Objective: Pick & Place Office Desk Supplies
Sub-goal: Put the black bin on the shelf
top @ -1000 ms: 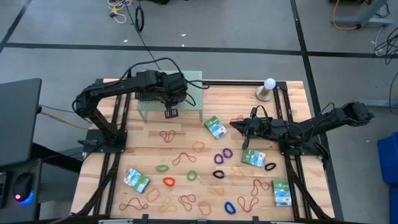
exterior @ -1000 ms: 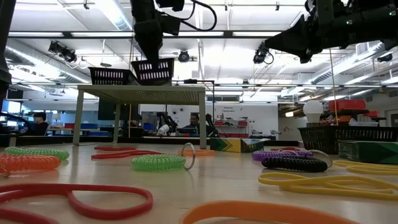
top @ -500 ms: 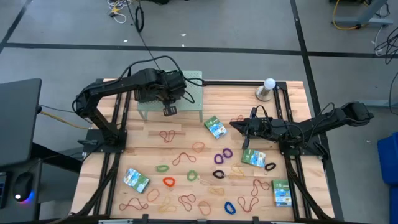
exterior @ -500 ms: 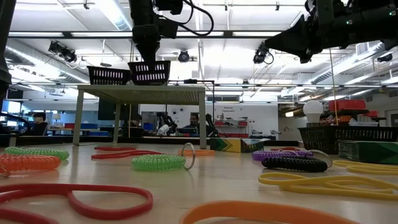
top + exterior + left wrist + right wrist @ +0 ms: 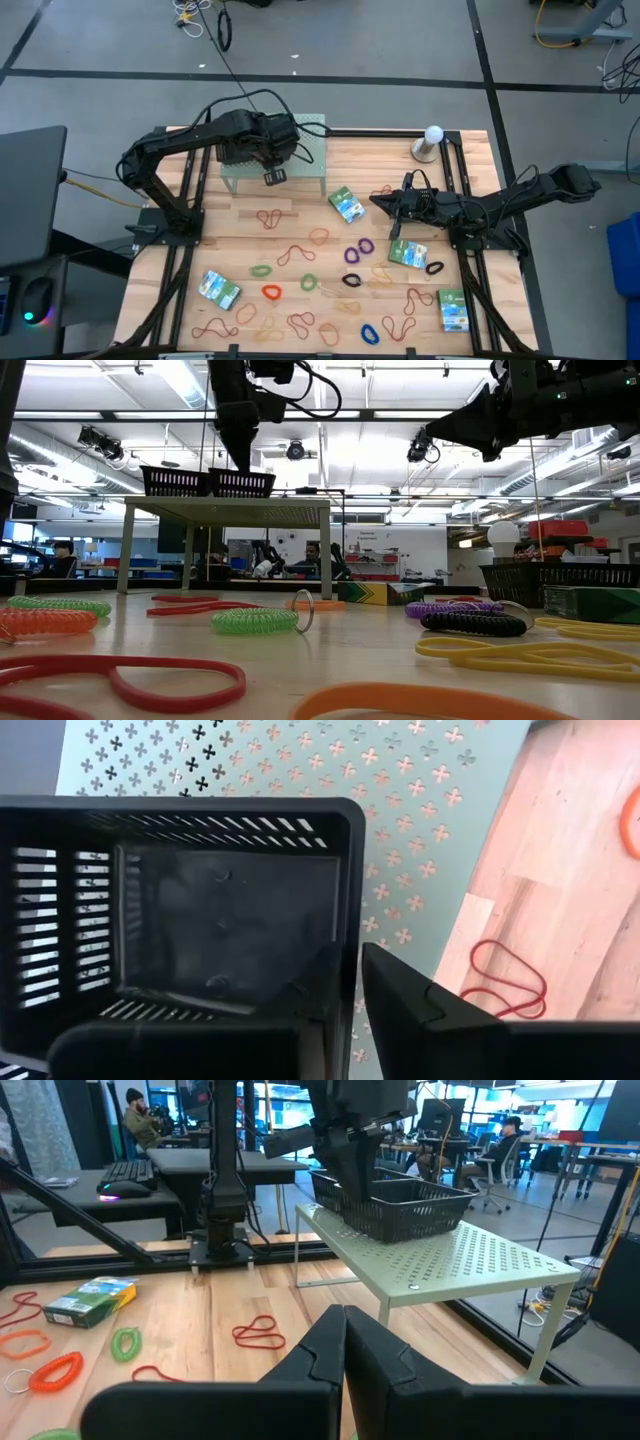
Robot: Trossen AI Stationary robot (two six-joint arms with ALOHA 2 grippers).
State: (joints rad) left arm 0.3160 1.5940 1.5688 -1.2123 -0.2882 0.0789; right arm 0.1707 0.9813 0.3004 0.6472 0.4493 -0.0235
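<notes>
A wooden table [image 5: 200, 235] filled most of the overhead picture, with a dark robot arm at each side. At its far edge stood a pale-green perforated shelf [image 5: 305, 165] on thin legs, and two small black mesh trays [image 5: 208, 482] sat side by side on top of it.

The left arm reached over the shelf. Its left gripper [image 5: 355, 982] sat at the wall of one tray, one finger inside the tray and one outside, with a narrow gap showing between them; whether they pinched the wall or had let it go could not be told.

The right arm stretched in from the right side, and the right gripper [image 5: 377, 201] hung above the boards near the table's middle, fingers pressed together on nothing.

The office supplies lay scattered across the near half of the table. Four small flat green-white-blue packets [image 5: 346, 204] rested there: one just beside the right gripper, one under the right arm, one near the right front corner and one near the left front. Between them were many thin rubber-band loops [image 5: 295, 254] in tan, red and orange, and thicker spiral coil bands in green, orange-red, purple, black and blue, all lying flat. A white bulb [image 5: 433, 135] stood at the far right corner.
</notes>
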